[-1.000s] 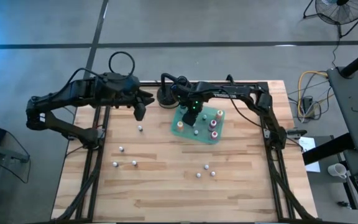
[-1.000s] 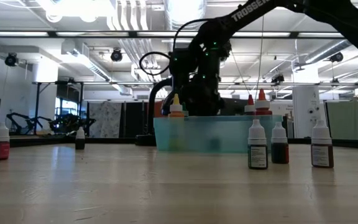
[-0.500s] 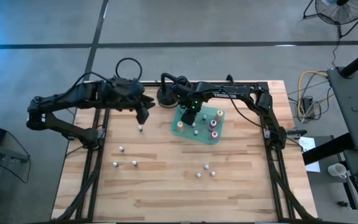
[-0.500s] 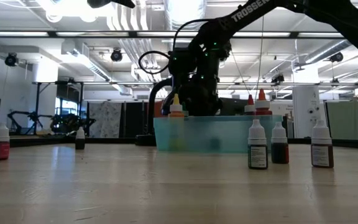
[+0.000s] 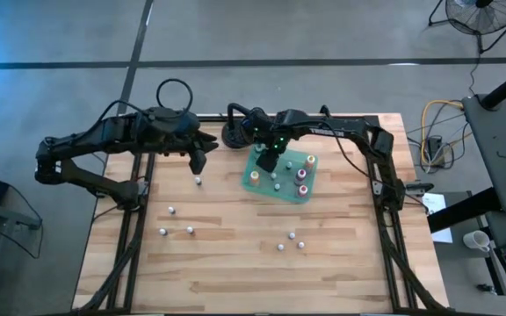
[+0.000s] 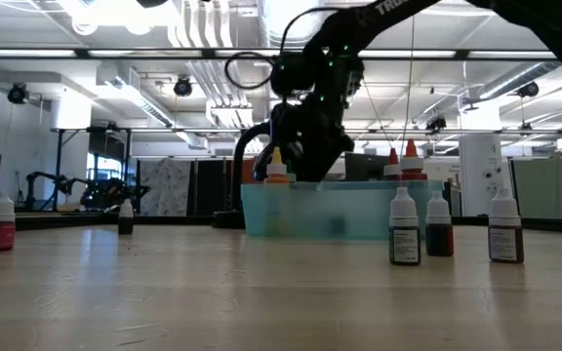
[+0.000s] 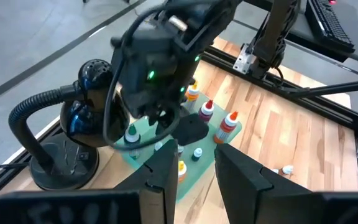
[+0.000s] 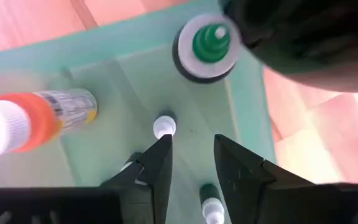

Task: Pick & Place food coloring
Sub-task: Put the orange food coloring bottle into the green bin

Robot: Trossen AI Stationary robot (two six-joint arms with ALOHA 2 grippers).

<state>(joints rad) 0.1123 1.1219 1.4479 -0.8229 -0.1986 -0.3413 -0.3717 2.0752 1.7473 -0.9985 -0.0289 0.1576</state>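
Green translucent tray (image 5: 281, 178) sits at the far middle of the bench (image 5: 235, 272), and the change you should note is above it: the right gripper (image 5: 269, 163) has risen since a second ago, when the low view showed it down behind the tray wall; now it hangs just over the rim. Its fingers (image 8: 156, 163) stand apart with nothing between them, and a white-tipped food coloring bottle (image 8: 164, 126) stands on the tray floor right below that gap. The left gripper (image 5: 198, 161) sits about where it was a second ago, hovering over a lone bottle (image 5: 198, 181) on the wood, its fingers (image 7: 164, 167) also apart and empty. Counting the food coloring from above, you have seven bottles loose on the bench: that lone one, three toward the left (image 5: 171, 211), and three near the front middle (image 5: 292, 235). Inside the tray you can make out about eight or nine upright bottles, among them an orange-capped one (image 7: 192, 93), a pink one (image 7: 205, 111) and a green one (image 8: 212, 38); the exact count is hard to tell. One black round-based stand (image 5: 234, 136) rests behind the tray.
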